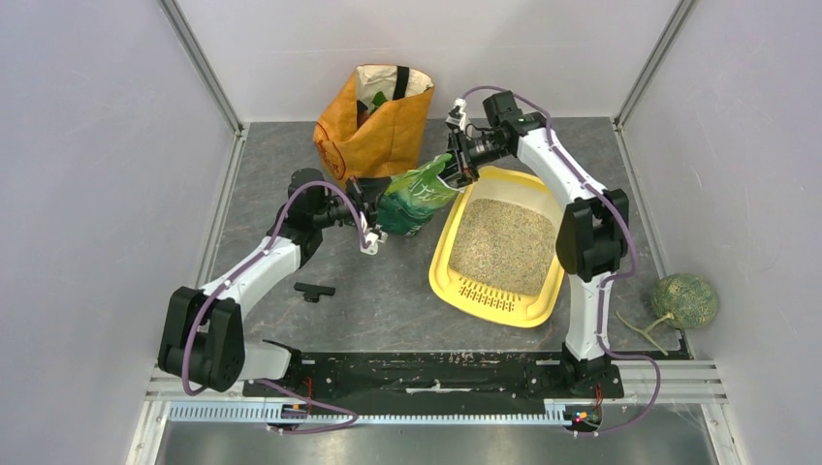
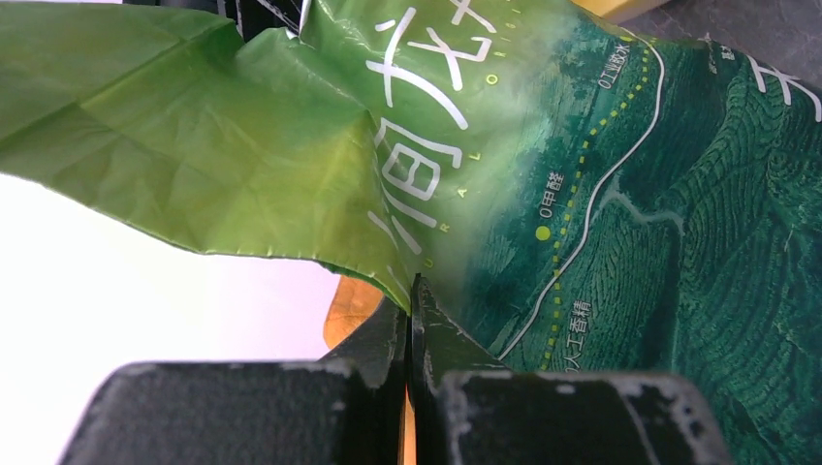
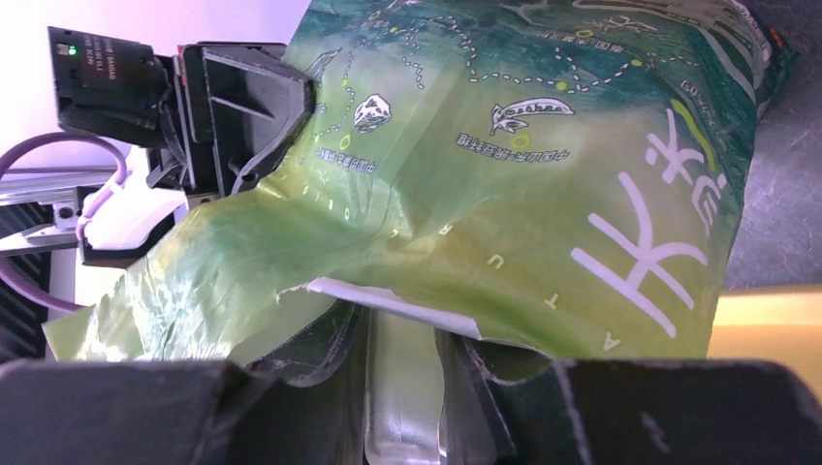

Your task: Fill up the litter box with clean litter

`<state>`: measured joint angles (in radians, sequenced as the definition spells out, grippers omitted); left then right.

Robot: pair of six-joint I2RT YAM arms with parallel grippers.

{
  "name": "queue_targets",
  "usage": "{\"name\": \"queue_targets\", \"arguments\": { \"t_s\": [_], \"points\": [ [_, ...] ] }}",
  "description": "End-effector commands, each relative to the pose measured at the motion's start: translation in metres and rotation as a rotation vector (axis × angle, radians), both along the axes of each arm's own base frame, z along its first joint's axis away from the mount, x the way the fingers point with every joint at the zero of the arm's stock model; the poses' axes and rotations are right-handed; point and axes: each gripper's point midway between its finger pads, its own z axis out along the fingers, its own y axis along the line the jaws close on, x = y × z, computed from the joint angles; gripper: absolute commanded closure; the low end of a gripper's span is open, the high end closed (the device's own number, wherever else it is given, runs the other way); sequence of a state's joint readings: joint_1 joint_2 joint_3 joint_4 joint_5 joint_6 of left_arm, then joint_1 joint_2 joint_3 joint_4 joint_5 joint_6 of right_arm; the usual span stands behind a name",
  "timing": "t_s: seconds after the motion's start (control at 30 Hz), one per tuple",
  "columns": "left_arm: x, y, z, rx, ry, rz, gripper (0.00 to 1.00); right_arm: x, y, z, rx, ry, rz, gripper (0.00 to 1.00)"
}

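A grey, mottled stone-look worktop (image 1: 388,291) carries a shallow yellow plastic litter box (image 1: 442,263), rectangular with rounded corners, a pale yellow inner wall at its far end and a slotted lip at its near end. Fine beige-tan litter (image 1: 504,247), sandy in texture, covers its floor.

Just left of the box's far corner, a crinkled, glossy green plastic bag (image 1: 415,199) printed with white characters and a dark green hill pattern hangs slung between the two arms. The left gripper (image 1: 378,218) has its dark fingers pressed together on a lower edge of the bag, seen close in the left wrist view (image 2: 412,325). The right gripper (image 1: 454,165) holds a pale handle at the bag's upper, torn edge nearest the box; in the right wrist view (image 3: 402,363) the handle sits pinched between its fingers.

Behind the bag stands an orange bag (image 1: 373,131) of stiff fabric with a black strap, open at the top, with something green inside.

A small black T-shaped piece (image 1: 313,290) lies near the left arm. A round, netted green melon (image 1: 684,300) with a stem rests at the right edge.
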<state>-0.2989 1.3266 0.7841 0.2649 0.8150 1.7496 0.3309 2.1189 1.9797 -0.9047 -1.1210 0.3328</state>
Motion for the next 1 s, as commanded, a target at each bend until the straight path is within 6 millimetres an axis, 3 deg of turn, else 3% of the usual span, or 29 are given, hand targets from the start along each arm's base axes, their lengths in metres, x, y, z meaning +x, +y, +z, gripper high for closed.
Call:
{"name": "queue_targets", "arguments": {
  "t_s": [0.0, 0.37, 0.7, 0.97],
  "points": [
    [0.007, -0.009, 0.07, -0.077, -0.217, -0.028, 0.98, -0.025, -0.012, 0.064, 0.177, -0.049, 0.055, 1.0],
    [0.021, -0.006, 0.055, -0.075, -0.192, 0.015, 0.98, -0.033, -0.068, 0.064, 0.183, -0.044, -0.06, 1.0],
    [0.027, -0.005, 0.054, -0.093, -0.177, 0.016, 0.98, -0.041, -0.102, 0.063, 0.19, -0.05, -0.14, 1.0],
    [0.028, -0.016, 0.061, -0.137, -0.171, -0.031, 0.98, -0.05, -0.118, 0.067, 0.204, -0.054, -0.175, 1.0]
  ]
}}
